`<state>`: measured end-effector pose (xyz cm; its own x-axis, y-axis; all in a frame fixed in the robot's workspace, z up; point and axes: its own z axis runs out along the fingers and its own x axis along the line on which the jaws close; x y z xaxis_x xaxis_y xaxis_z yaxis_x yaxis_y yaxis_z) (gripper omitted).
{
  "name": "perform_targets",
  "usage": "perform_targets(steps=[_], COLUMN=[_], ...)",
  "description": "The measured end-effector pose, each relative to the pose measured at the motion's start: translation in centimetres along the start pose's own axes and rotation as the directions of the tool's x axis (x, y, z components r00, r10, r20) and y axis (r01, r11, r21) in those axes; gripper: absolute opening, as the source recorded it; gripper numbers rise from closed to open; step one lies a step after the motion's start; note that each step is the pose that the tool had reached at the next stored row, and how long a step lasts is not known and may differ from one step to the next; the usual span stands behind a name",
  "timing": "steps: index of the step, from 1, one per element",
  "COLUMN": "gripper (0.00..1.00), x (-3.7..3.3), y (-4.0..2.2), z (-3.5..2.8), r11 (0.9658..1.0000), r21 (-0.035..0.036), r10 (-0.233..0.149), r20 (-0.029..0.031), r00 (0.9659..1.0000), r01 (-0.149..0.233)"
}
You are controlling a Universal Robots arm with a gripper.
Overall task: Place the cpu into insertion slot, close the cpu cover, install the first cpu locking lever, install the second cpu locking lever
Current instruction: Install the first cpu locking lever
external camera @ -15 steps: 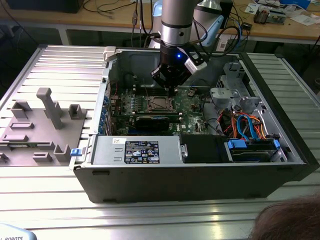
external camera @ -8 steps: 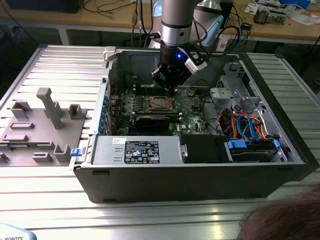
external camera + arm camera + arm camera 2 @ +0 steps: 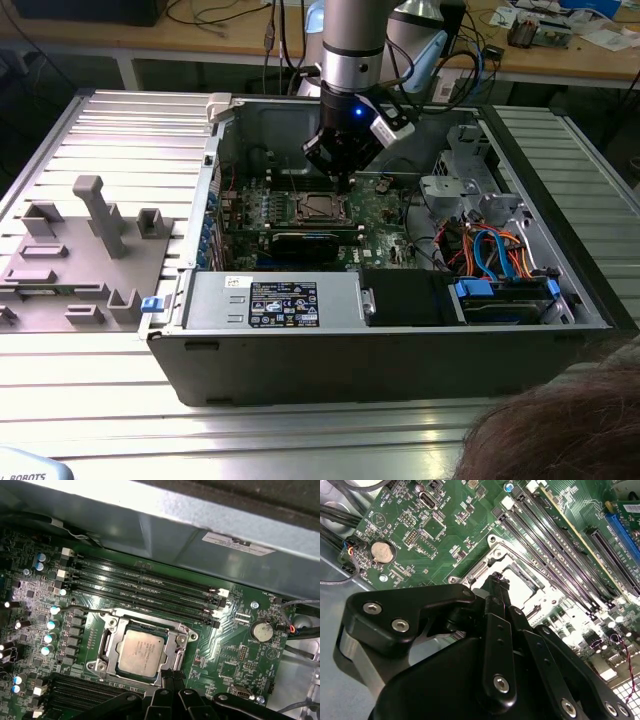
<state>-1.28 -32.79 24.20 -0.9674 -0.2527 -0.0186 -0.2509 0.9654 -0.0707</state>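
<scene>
The cpu already sits in the insertion slot with the cpu cover down around it, while the claw, fingers together, presses at the socket's edge, seemingly working a locking lever.

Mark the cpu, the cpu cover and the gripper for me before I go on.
cpu point(image 3: 142, 652): first wrist view, middle of its silver-grey metal top.
cpu cover point(image 3: 112, 650): first wrist view, the silvery frame strip beside the chip.
gripper point(image 3: 495, 582): second wrist view, its black fingertips over the socket.

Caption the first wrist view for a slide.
Gripper at the edge of the cover, closed over the cpu in its slot.
</scene>
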Motion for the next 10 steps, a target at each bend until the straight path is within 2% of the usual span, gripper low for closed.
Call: perform_targets(steps=[10], gripper=[0.11], x=[0.00], y=[0.00], z=[0.00], r11=[0.9999], r21=[-0.0002], r10=[-0.014], r20=[0.0010], r00=[0.9999], r01=[0.014])
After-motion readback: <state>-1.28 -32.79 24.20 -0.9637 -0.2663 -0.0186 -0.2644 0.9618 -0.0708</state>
